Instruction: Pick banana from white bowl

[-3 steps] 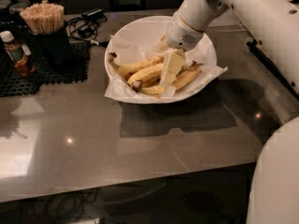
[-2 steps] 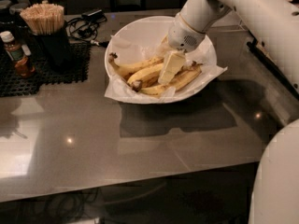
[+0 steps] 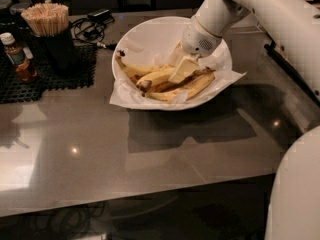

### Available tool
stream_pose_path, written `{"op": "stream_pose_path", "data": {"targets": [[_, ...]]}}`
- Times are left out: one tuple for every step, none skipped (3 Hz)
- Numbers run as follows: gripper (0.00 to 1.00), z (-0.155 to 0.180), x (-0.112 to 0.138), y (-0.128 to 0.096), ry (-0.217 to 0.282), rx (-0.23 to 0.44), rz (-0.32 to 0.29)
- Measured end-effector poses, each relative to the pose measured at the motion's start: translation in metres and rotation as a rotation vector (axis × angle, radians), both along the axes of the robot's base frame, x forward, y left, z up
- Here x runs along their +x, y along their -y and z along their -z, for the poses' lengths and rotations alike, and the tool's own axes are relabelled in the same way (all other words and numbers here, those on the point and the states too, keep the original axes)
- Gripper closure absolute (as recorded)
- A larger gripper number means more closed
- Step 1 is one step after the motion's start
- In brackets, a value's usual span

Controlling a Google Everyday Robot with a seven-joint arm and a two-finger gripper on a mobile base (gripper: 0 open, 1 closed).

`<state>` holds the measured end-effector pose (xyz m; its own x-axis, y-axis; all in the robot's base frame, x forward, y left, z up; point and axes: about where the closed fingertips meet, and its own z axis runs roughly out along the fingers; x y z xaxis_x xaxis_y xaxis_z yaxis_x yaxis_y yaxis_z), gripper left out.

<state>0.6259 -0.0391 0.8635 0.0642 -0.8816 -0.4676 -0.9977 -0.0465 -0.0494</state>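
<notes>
The white bowl, lined with crinkled white paper, stands at the back middle of the grey table. Several bananas lie in its front half. The banana is the thick, smooth yellow one in the middle, with a small dark tip pointing left. Slimmer, browner bananas lie to its left and in front of it. My gripper hangs from the white arm into the bowl. It is right over the banana's right end and hides it. No banana is lifted.
A black cup of wooden sticks and a small brown sauce bottle stand on a black mat at the back left. Black cables lie to the left of the bowl. The table's front edge runs along the bottom.
My gripper has stayed about where it was inside the bowl. The bananas have shifted a little.
</notes>
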Motion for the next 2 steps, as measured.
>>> {"op": "stream_pose_path", "data": {"targets": [[1.0, -0.0023, 0.0, 0.0, 0.0, 0.0, 0.0], [1.0, 0.001, -0.002, 0.0022, -0.016, 0.004, 0.007]]}}
